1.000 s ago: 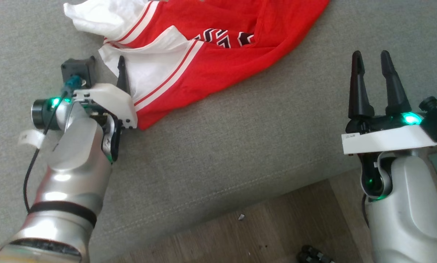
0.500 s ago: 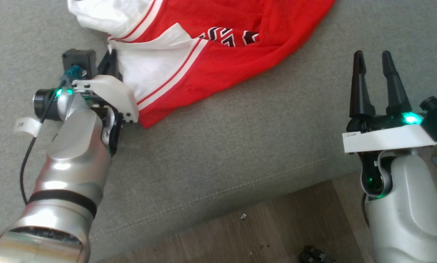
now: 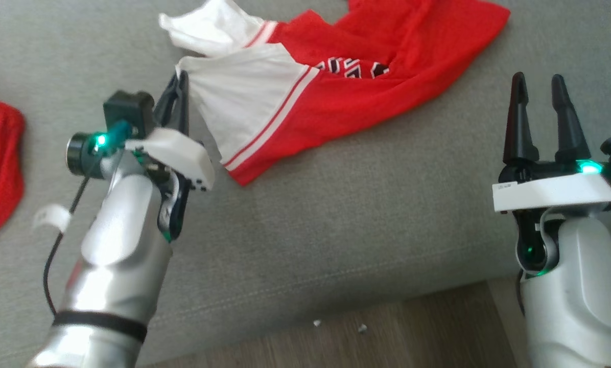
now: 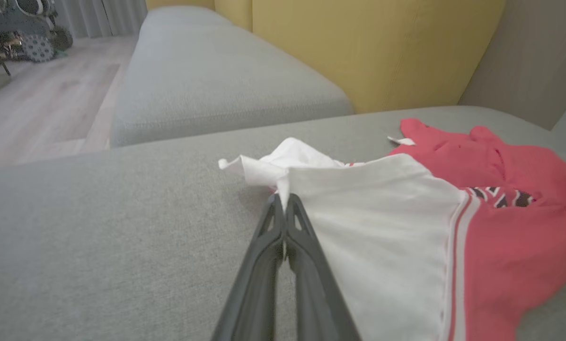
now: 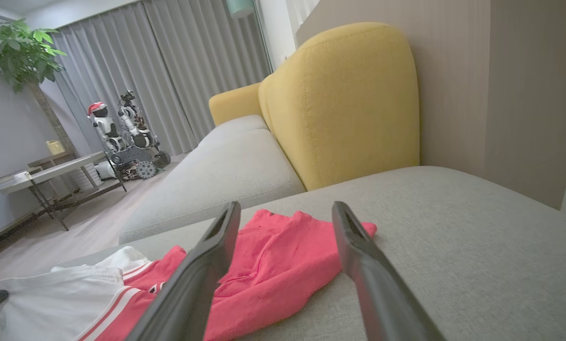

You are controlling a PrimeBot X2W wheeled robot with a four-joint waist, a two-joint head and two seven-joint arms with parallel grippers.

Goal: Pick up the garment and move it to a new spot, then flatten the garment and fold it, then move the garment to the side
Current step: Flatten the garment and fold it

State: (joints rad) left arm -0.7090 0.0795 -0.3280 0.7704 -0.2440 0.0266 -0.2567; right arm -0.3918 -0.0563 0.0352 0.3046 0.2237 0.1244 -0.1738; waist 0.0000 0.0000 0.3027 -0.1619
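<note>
One white corner of the garment is clenched in your left pincer; your right pincer stands released. The pick-up step is in hand: lift next, then carry.

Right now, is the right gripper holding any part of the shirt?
No, the right gripper is open and empty, off to the side of the red and white shirt.
</note>
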